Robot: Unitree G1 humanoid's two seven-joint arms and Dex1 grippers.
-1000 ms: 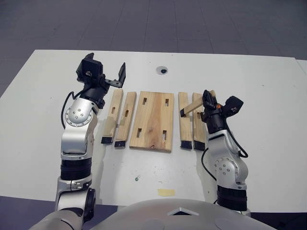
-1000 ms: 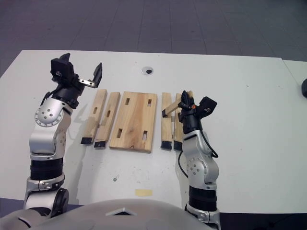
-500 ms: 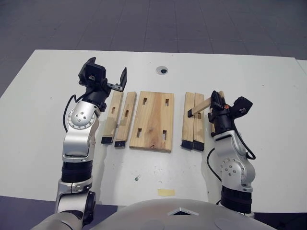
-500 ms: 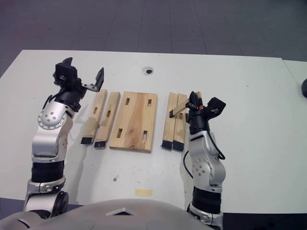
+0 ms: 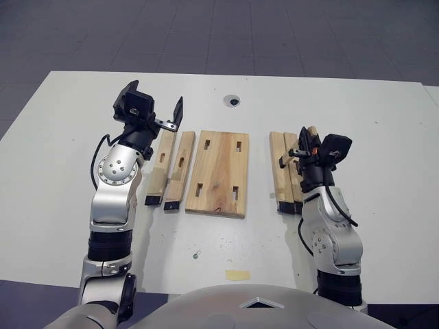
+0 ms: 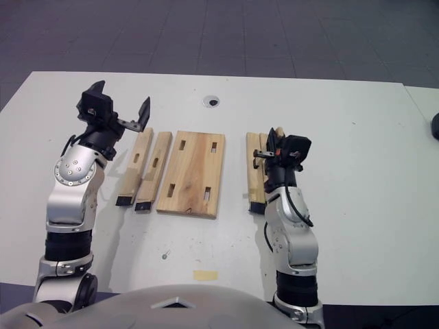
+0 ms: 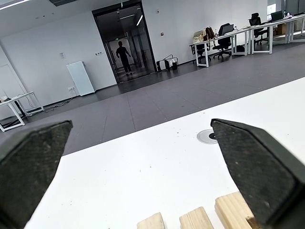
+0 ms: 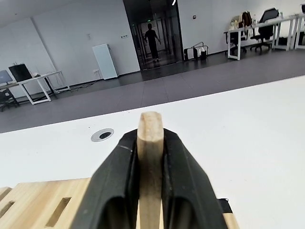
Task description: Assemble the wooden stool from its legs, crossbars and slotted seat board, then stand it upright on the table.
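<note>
- Two pairs of parts flank the seat board point(image 5: 218, 173), which lies flat mid-table point(image 5: 384, 137) with its four slots facing up. The left pair of legs point(image 5: 169, 170) and the right pair of legs point(image 5: 287, 175) run parallel to it. I judge this layout keeps every piece reachable by the nearer arm.
- The right gripper point(image 8: 149, 148) is clamped on a crossbar point(image 8: 150, 121), its pads pressed flat on both faces. It holds the piece just above the right pair of legs, near their far ends.
- The crossbar's free end points down at the right pair of legs. Whether it touches the leg beneath is hard to tell from the head views.
- The left gripper point(image 5: 159, 113) is spread wide and carries nothing. It hovers over the far ends of the left pair of legs, probably poised to take or steady one.
- Nothing is joined yet, so the task is at its start.
</note>
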